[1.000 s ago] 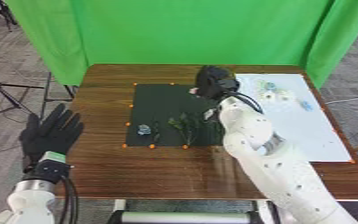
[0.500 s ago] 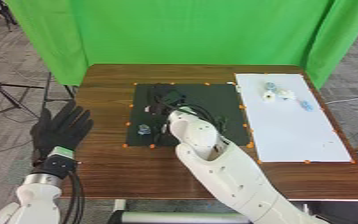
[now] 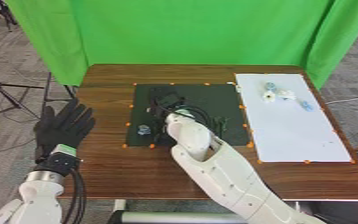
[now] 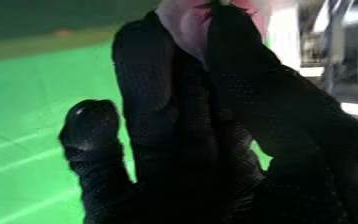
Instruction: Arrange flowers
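Note:
My right hand (image 3: 167,98) is over the left part of the black mat (image 3: 213,95), its arm reaching across from the right. In the right wrist view, my right hand (image 4: 189,105) has a pink flower (image 4: 186,24) pinched at its fingertips. My left hand (image 3: 62,129) is open, its fingers straight, beside the table's left edge. A small blue flower (image 3: 143,130) lies on the mat near its left side. Some green stems (image 3: 220,125) lie right of my right wrist, partly hidden by the arm. White flowers (image 3: 270,96) and two light blue ones (image 3: 306,106) are on the white sheet.
The white sheet (image 3: 300,135) covers the right side of the brown table (image 3: 113,175). Orange markers line the mat and sheet. A green curtain (image 3: 193,32) hangs behind the table, and a black stand (image 3: 7,97) is on the floor at the left.
My right hand has moved left from the boundary between mat and sheet, over the mat's left part. My left hand has shifted slightly right.

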Robot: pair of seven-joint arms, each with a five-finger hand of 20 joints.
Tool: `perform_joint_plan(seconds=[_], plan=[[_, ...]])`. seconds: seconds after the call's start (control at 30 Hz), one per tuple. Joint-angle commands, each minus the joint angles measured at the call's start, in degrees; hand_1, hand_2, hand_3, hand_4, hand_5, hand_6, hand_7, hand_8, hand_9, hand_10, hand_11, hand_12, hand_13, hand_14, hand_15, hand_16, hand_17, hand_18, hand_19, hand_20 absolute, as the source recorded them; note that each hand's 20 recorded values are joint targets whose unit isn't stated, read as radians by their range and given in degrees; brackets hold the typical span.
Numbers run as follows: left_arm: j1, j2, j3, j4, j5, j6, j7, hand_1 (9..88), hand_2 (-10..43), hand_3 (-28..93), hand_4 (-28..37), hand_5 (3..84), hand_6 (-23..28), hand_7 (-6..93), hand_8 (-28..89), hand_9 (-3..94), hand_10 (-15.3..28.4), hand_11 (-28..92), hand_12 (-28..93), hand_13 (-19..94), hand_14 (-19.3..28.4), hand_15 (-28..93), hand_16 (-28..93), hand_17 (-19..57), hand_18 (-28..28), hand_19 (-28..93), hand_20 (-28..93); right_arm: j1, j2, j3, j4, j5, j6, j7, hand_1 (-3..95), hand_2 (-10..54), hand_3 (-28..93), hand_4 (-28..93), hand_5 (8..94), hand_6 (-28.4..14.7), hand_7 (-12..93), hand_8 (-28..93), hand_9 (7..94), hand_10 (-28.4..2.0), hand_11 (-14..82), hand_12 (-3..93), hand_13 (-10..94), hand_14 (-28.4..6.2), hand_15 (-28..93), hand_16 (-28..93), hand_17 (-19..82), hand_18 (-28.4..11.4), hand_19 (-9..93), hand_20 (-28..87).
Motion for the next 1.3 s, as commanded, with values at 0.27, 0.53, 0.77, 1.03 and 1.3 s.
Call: perform_joint_plan(seconds=[0.27, 0.53, 0.77, 1.03, 1.3], plan=[[0.3, -0.69, -0.85, -0.31, 0.06, 0.36, -2.44, 24.8, 16.0, 71, -28.3, 37.7, 5.9, 13.9, -10, 31.9, 12.4, 18, 8, 23, 12.6, 31, -10, -3.9, 11.2, 31, 8, -0.6, -1.6, 2.0, -3.3, 2.5, -8.1, 1.1, 47.4, -9.5, 79, -28, 57.9, -3.7, 20, -13, 57.7, -15.5, 11.6, 14.7, 69, -6.2, 49, 36, 39, -22.0, 89, 36], [0.7, -1.04, -1.38, -0.40, 0.19, 0.22, -3.11, 24.6, 15.5, 71, -28.3, 37.0, 5.6, 13.9, -10, 30.9, 12.1, 18, 8, 22, 12.9, 31, -9, -4.0, 11.3, 31, 8, -1.4, -0.8, 2.7, -6.4, 5.2, -8.8, 1.6, 41.4, -9.5, 82, -28, 53.5, -5.0, 18, -12, 53.9, -16.6, 10.8, 14.1, 68, -8.7, 53, 30, 39, -22.2, 90, 34], [1.1, -1.36, -1.86, -0.28, 0.36, 0.12, -3.92, 24.5, 15.2, 71, -28.3, 36.9, 5.6, 14.0, -10, 30.8, 12.0, 18, 8, 22, 13.1, 31, -9, -4.1, 11.3, 31, 8, -2.9, 0.8, 3.9, -9.9, 8.1, -6.3, 2.0, 37.6, -9.5, 82, -27, 52.1, -5.6, 16, -11, 52.1, -17.4, 10.3, 14.2, 67, -9.9, 56, 24, 38, -22.6, 90, 34], [0.2, -1.04, -0.73, -0.17, 0.65, -0.27, -3.60, 24.5, 15.2, 71, -28.3, 37.2, 5.8, 14.3, -10, 30.9, 12.1, 18, 8, 22, 13.3, 31, -9, -4.2, 11.4, 31, 8, -2.0, 0.0, 3.3, -6.5, 7.4, -4.7, 0.1, 43.4, -9.5, 80, -28, 57.4, -4.4, 20, -12, 58.5, -15.9, 13.7, 15.5, 68, -8.4, 56, 29, 39, -22.3, 90, 35], [-0.2, -1.41, -0.34, 0.10, 0.58, -0.47, -3.77, 24.8, 15.3, 70, -28.3, 37.7, 6.0, 14.7, -10, 31.3, 12.5, 18, 9, 23, 13.6, 32, -9, -4.5, 11.9, 32, 8, -2.6, -0.6, 4.6, -7.6, 1.4, -14.8, -5.3, 55.7, -9.5, 73, -28, 60.3, -0.4, 26, -15, 57.6, -13.1, 13.4, 16.3, 63, -4.7, 54, 40, 35, -21.9, 88, 38]])
